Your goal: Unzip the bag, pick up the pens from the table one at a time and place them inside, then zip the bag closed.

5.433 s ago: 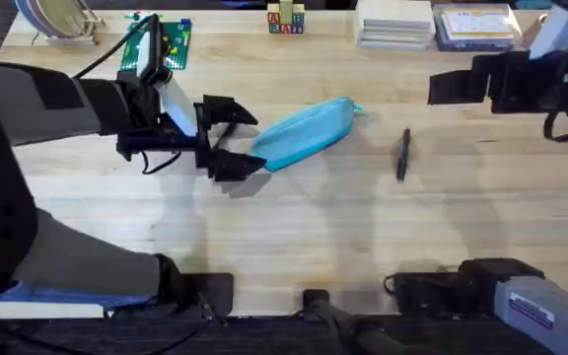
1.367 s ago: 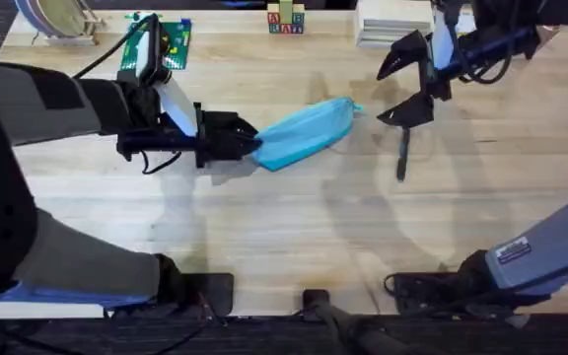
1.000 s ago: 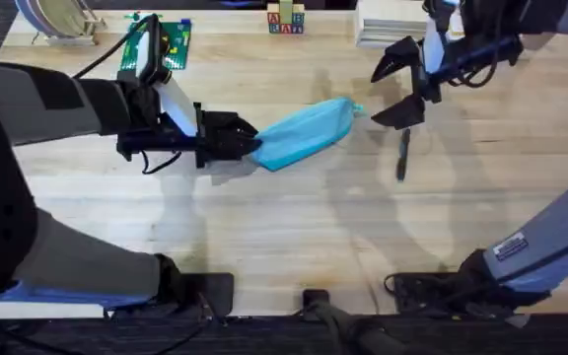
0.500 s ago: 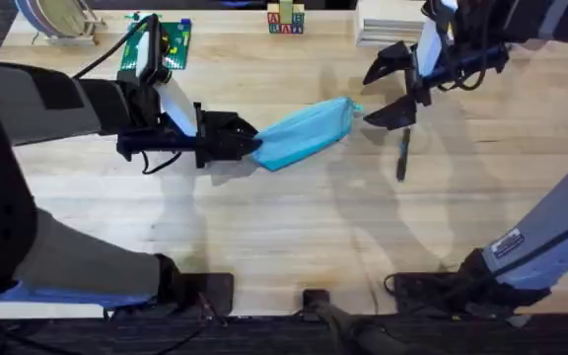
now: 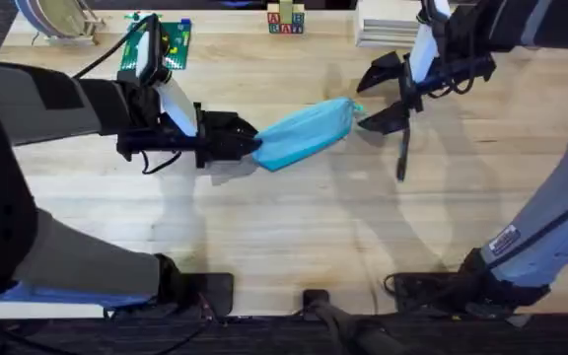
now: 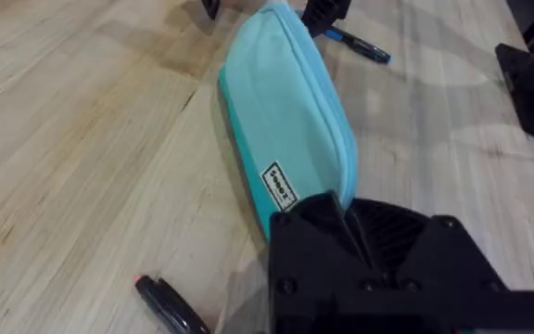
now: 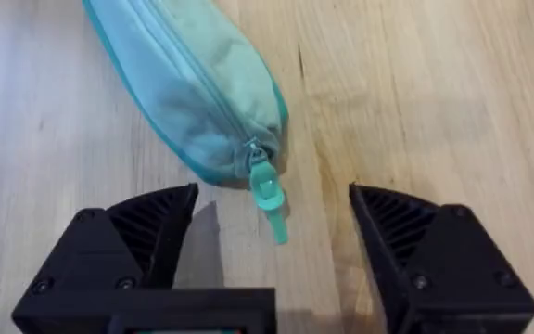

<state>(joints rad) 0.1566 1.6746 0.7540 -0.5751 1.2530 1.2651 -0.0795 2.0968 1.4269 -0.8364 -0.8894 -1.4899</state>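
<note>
Nothing of the task is finished yet — the light blue pencil pouch point(image 5: 304, 133) is zipped shut, lying mid-bench, its left end clamped by the left end effector point(image 5: 237, 138). The right end effector point(image 7: 272, 255) is spread wide around the teal pull tab point(image 7: 269, 197). One pen point(image 5: 401, 156) is seen right of the pouch, another point(image 6: 170, 304) beside its gripped end — both unpacked

I see the table point(image 5: 294, 227), pale planks with clear grain. The bag point(image 5: 306, 133) lies flat on it, one end between my left fingers point(image 6: 327, 227), its teal pull tab point(image 7: 269, 197) resting on the wood just ahead of my spread right fingers point(image 7: 146, 227). One pen point(image 5: 401, 156) lies beside the right fingers; another pen point(image 6: 170, 306) lies next to the left ones.
</note>
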